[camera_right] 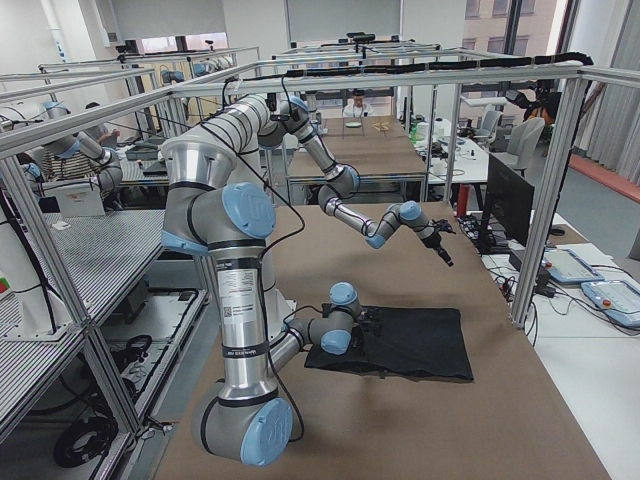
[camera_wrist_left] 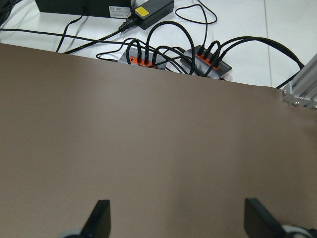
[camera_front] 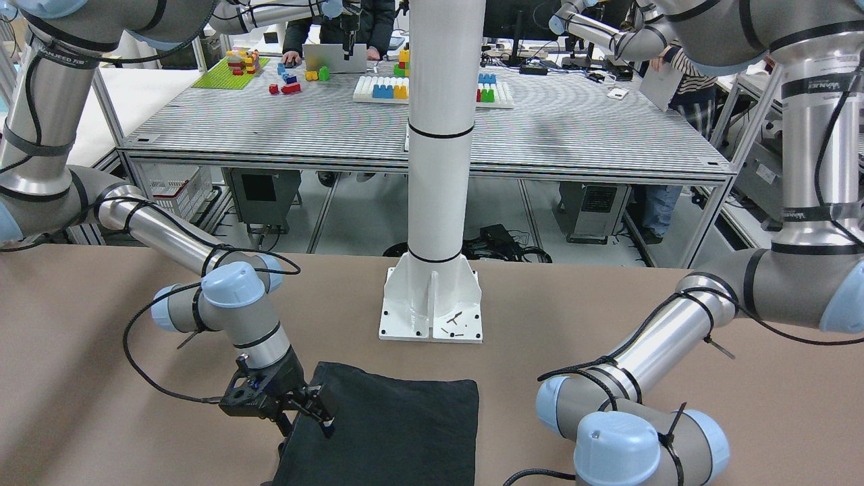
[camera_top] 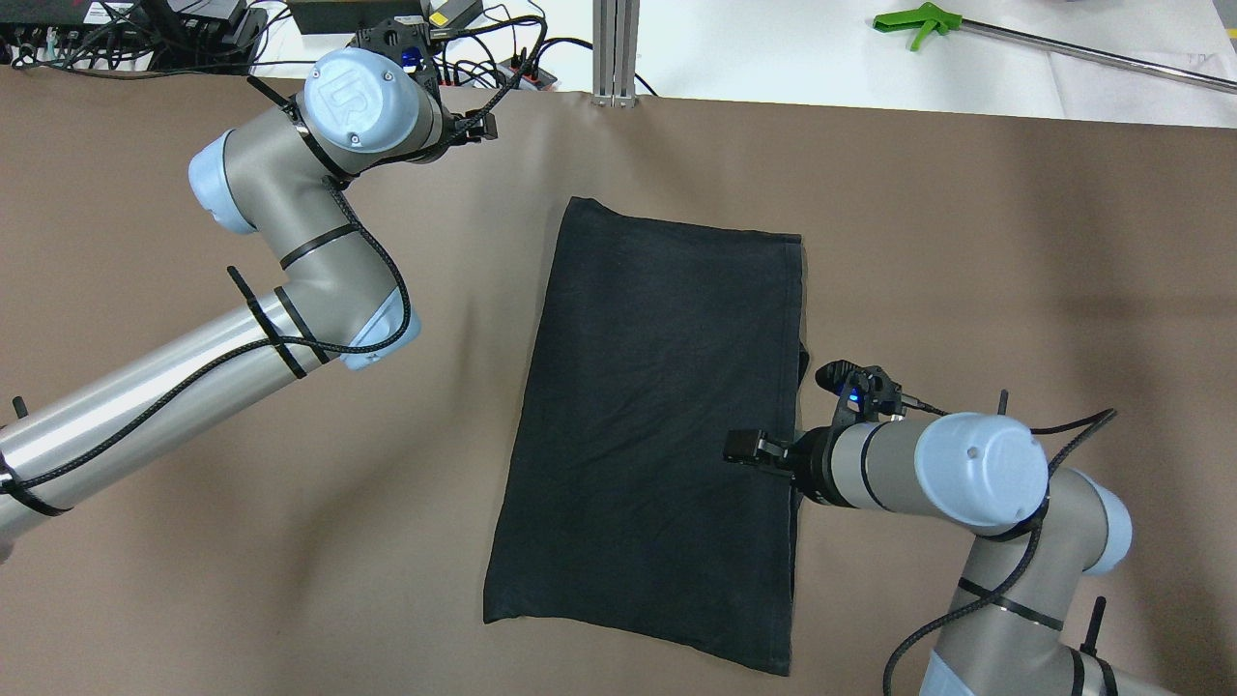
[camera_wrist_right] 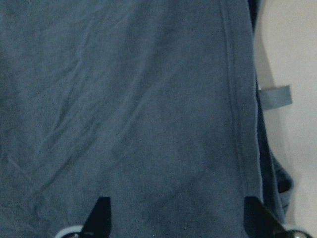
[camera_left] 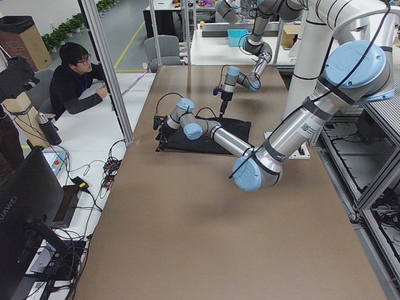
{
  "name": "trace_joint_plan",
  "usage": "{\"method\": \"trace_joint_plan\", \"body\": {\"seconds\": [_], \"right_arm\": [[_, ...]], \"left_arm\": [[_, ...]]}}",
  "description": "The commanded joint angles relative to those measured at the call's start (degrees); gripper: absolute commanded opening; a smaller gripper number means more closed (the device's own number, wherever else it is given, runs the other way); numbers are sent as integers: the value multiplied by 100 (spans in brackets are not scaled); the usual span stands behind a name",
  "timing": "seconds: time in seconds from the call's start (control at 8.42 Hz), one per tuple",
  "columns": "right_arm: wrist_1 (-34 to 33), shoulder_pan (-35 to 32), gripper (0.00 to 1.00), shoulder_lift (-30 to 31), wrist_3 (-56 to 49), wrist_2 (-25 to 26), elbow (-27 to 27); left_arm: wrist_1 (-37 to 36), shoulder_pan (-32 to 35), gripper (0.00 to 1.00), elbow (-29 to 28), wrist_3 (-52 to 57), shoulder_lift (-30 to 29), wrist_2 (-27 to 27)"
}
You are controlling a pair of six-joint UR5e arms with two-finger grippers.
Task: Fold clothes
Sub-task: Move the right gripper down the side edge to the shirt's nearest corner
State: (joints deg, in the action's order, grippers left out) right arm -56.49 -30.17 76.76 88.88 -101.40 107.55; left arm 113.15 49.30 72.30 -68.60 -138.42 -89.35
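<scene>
The charcoal-black garment (camera_top: 657,416) lies flat on the brown table as a folded rectangle, long side running near to far. It also shows in the front view (camera_front: 391,432) and fills the right wrist view (camera_wrist_right: 148,109). My right gripper (camera_top: 739,447) hovers open and empty just over the garment's right hemmed edge, fingertips (camera_wrist_right: 101,215) spread above the fabric. A small grey tag (camera_wrist_right: 275,96) sticks out at that edge. My left gripper (camera_top: 475,126) is open and empty over bare table near the far edge, well apart from the garment; its fingertips (camera_wrist_left: 101,218) stand wide.
The white pillar's base plate (camera_front: 432,317) stands behind the garment on the robot's side. Power strips and cables (camera_wrist_left: 198,57) lie just past the table's far edge. An aluminium post (camera_top: 616,48) and a green tool (camera_top: 918,19) are beyond it.
</scene>
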Motion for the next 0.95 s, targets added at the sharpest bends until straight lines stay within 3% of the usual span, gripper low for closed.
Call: {"method": "trace_joint_plan", "body": {"seconds": [0.0,0.48,0.83], "right_arm": [[288,450,94,6,77,542,-94],[297,582,94,-11,68,542,-453],[297,556,94,102,68,534,-359]], "left_arm": [[-4,-17,94,3,-5,-1,5],[5,-35,95,-6,-4,-10,5],[-4,-35,95,21,-4,-27,14]]}}
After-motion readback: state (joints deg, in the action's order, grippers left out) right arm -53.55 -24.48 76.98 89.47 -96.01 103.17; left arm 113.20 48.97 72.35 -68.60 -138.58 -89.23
